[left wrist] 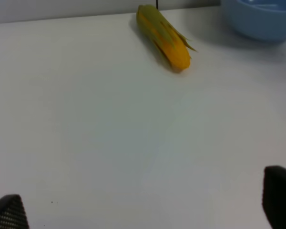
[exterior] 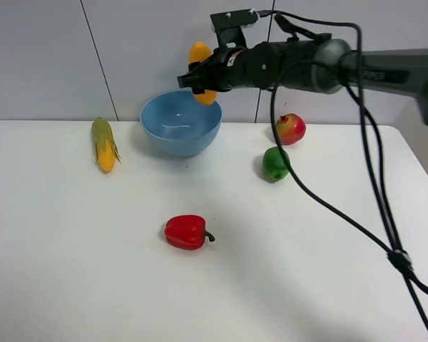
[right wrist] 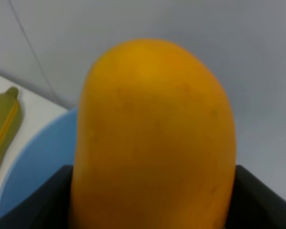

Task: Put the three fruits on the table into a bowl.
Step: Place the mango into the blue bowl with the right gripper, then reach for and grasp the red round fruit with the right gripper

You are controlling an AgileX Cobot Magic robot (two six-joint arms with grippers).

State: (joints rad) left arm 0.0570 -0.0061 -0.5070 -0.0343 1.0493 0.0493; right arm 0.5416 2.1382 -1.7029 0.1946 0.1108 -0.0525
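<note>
My right gripper is shut on the orange-yellow mango and holds it upright above the far right rim of the light-blue bowl. In the right wrist view the mango fills the frame, with the bowl beneath it. The red-and-yellow apple and the green lime rest on the white table to the right of the bowl. My left gripper is open over bare table; only its two dark fingertips show.
A corn cob with green husk lies left of the bowl; it also shows in the left wrist view. A red bell pepper sits in front of the bowl. The right arm's black cable hangs across the right side.
</note>
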